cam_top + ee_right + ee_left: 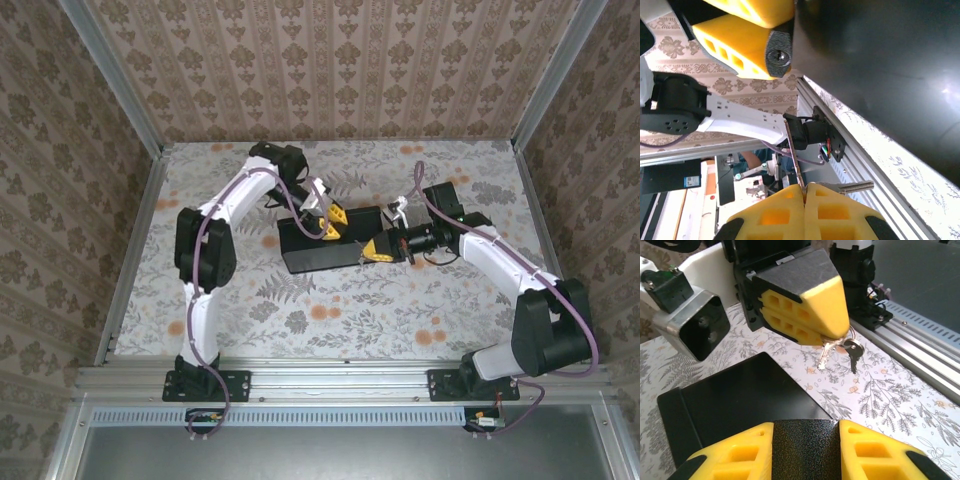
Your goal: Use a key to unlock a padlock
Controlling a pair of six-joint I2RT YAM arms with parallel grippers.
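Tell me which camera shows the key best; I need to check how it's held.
The left wrist view: the key hangs in plain sight below the shut right gripper, sharp against the pale table. The right wrist view gives a thin metal edge between that gripper's fingers. From the top it is too small to tell.

Black box (312, 250) sits mid-surface (300, 320); left gripper (335, 217) and right gripper (377, 249) crowd together above it. Near strip and far corners open. Walls on three sides.
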